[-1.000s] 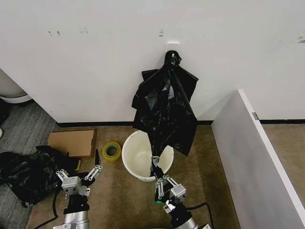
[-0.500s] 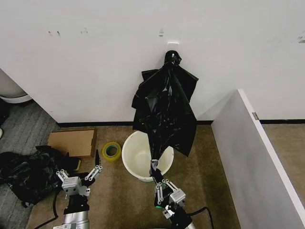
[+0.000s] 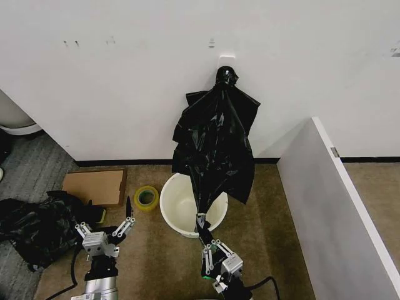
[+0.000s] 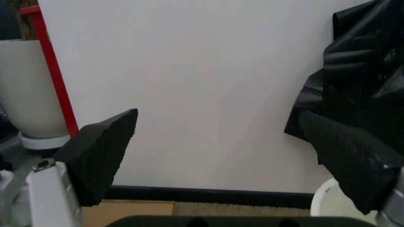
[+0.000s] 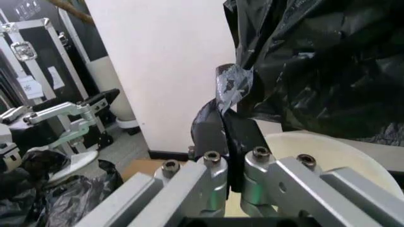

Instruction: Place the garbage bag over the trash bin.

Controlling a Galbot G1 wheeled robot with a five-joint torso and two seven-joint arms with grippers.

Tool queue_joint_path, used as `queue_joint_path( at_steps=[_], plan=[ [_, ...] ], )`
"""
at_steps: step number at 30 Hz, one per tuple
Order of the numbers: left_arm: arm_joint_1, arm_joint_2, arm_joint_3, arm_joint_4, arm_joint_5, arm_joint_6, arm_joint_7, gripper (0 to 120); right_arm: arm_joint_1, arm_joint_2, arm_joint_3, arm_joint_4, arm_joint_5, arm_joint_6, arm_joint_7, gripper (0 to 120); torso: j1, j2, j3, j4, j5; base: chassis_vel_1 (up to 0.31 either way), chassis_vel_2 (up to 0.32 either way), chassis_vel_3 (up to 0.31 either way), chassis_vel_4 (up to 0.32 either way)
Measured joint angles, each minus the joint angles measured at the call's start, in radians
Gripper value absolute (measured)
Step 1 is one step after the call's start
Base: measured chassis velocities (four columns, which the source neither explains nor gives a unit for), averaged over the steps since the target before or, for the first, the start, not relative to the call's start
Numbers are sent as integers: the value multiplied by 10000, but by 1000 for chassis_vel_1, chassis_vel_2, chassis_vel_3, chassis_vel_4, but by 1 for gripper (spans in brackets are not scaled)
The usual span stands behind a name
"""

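Observation:
A bunch of black bags (image 3: 217, 140) hangs from a hook on the white wall, above the round cream-white trash bin (image 3: 175, 201) on the floor. One garbage bag (image 3: 204, 209) is drawn out of the bunch, and its lower tip stretches down across the bin's near rim. My right gripper (image 3: 206, 239) is shut on that tip, just on my side of the bin. In the right wrist view the pads (image 5: 237, 130) pinch the glossy corner of the garbage bag (image 5: 232, 87), with the trash bin (image 5: 328, 151) behind. My left gripper (image 3: 104, 225) waits open, low and left of the bin.
A flat cardboard box (image 3: 94, 186) and a yellow tape roll (image 3: 146, 197) lie left of the bin. A lumpy black heap (image 3: 34, 228) fills the floor at far left. A grey partition (image 3: 325, 206) walls off the right side.
My right gripper has drawn back toward me with the bag's tip, pulling the bag tauter. The hanging bunch has shifted slightly left. The left arm has not moved.

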Motion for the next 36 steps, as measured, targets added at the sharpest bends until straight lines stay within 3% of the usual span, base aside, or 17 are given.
queue_joint_path(
  at_steps=[6,13,20,27,29,33,36],
  plan=[
    [7,230,114,-85,-11,29,1,100,408,-28,97,-62,348,-303,129,0,0,0,0,-3,24,0,0,0,0],
    [-62,846,323,-379,-241,242,38,100,1172,-300,377,98,1006,-953,280,0,0,-1,0,-1,10,0,0,0,0],
    [-220,2116,1003,-1442,-1732,1200,225,100,1869,-541,616,163,1734,-1551,531,0,0,0,0,-1,6,0,0,0,0],
    [-1460,5204,1555,-2293,-3730,2391,369,100,2566,-245,806,-259,1512,-1870,640,0,0,-1,1,-6,2,0,0,0,0],
    [-1589,5471,1563,-2328,-3842,2452,382,100,2608,-204,785,-318,1460,-1868,638,0,1,-1,1,1,1,0,0,0,0],
    [-3108,6992,1910,-2447,-5139,3013,433,100,2626,27,688,-519,1152,-1776,601,0,0,-1,1,-2,3,0,0,0,0],
    [-4301,7594,2420,-2399,-5931,3350,370,100,2597,86,689,-579,1005,-1708,575,0,0,0,0,-2,5,0,0,0,0]
  ],
)
